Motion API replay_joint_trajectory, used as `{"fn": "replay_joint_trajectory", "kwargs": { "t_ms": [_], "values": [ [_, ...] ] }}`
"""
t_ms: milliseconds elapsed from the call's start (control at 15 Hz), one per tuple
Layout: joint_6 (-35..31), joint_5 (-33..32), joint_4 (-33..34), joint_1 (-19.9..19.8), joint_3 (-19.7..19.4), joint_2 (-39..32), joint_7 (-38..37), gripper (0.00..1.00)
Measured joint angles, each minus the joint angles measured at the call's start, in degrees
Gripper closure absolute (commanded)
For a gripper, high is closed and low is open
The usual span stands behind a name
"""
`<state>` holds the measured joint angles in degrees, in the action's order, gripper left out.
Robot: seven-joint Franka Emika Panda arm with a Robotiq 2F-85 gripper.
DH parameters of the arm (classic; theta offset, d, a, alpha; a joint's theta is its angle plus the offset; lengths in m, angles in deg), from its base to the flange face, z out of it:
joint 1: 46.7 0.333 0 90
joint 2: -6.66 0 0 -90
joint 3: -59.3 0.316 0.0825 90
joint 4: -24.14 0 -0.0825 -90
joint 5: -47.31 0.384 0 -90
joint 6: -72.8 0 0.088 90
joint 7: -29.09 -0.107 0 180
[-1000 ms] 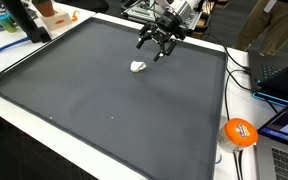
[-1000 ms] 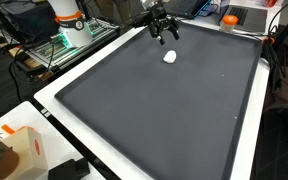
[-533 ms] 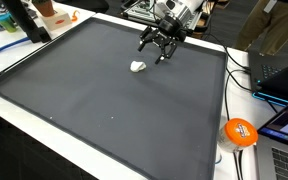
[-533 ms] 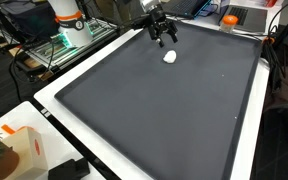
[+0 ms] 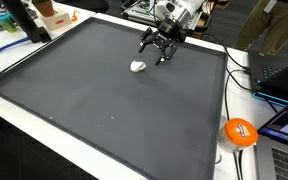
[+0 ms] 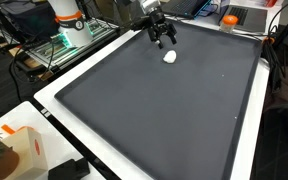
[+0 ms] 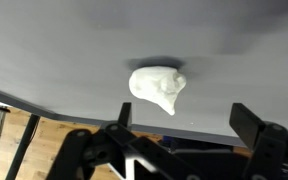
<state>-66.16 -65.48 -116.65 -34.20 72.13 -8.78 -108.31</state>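
Gripper [image 5: 155, 51] has come down a little closer to the white lump [image 5: 137, 67], jaws spread wide and empty, hovering just beside the lump, which lies untouched on the dark mat [image 5: 84, 100], so no grasp yet.

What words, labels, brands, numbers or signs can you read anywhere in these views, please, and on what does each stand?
No text can be read in any view.
On the orange round object beside the mat: a pale mark, too small to read.
On the pale box at the table corner: an orange patch, too blurred to read.
On the white lump and the dark mat: no writing shows.
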Motion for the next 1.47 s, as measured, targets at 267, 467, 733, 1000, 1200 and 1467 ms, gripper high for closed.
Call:
{"fn": "replay_joint_trajectory", "kwargs": {
  "t_ms": [267,467,733,1000,1200,1467],
  "values": [
    [-0.9,0.0,0.4,-0.7,0.5,0.1,-1.3,0.0],
    [-3.4,0.0,1.2,-1.8,0.6,0.3,-2.4,0.0],
    [-6.5,0.0,2.2,-3.2,0.6,0.4,-3.3,0.0],
    [-9.7,0.9,2.5,-4.4,0.3,0.9,-1.9,0.0],
    [-22.5,2.2,2.3,-8.5,-1.8,4.3,5.0,0.0],
    [-40.6,6.7,0.0,-14.6,-8.9,9.9,23.0,0.0]
  ]
}}
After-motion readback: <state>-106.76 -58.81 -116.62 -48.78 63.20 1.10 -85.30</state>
